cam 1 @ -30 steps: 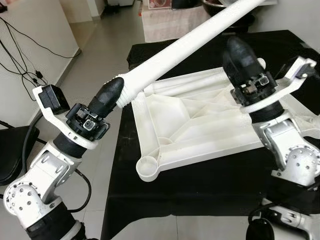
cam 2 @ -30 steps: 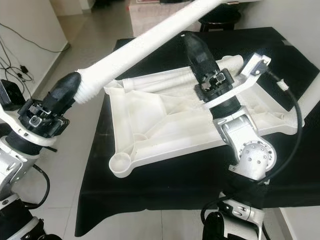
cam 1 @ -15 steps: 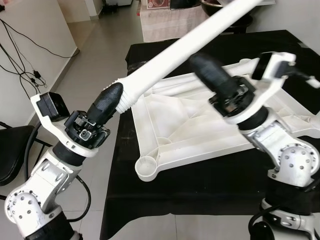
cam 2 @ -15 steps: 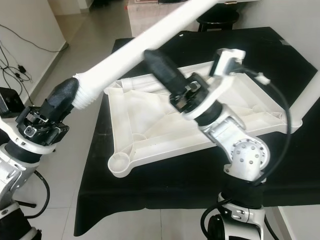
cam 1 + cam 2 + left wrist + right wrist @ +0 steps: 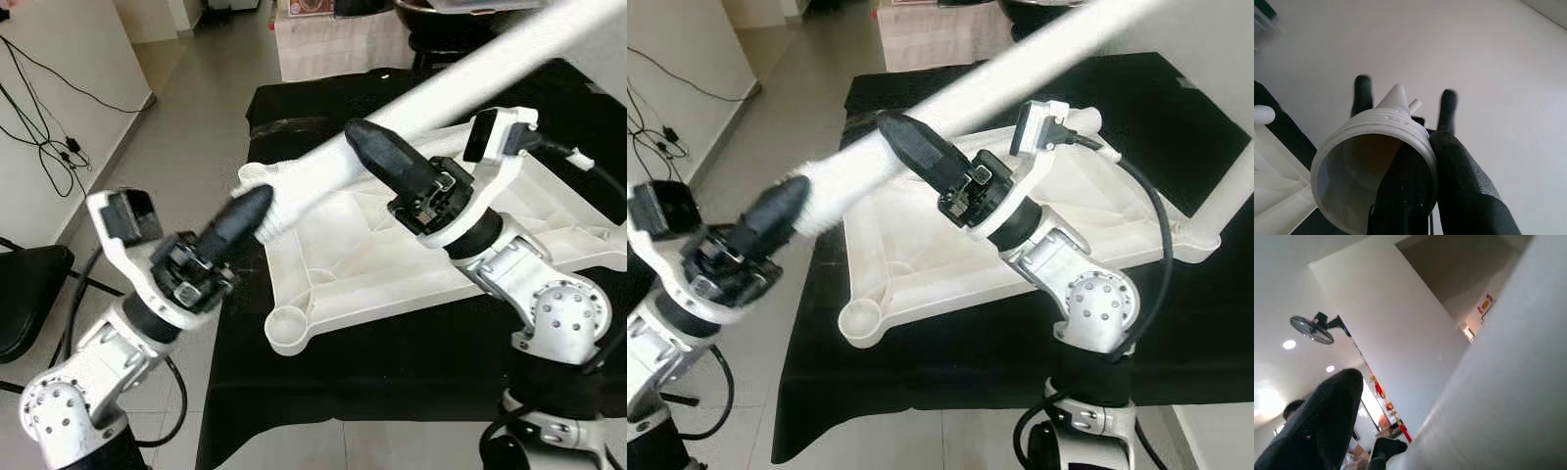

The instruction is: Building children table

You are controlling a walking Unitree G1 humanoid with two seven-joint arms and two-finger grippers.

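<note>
- The desk (image 5: 411,362), draped in black, carries the upturned white tabletop (image 5: 392,255).
- The long white table leg (image 5: 1019,73) now slants lower across the tabletop than a second ago.
- The left tool (image 5: 250,208) grips its threaded end.
- The right tool (image 5: 377,152) has swung over against the leg's middle; its opening is unclear. Judgement: steadying for screw-in.
</note>
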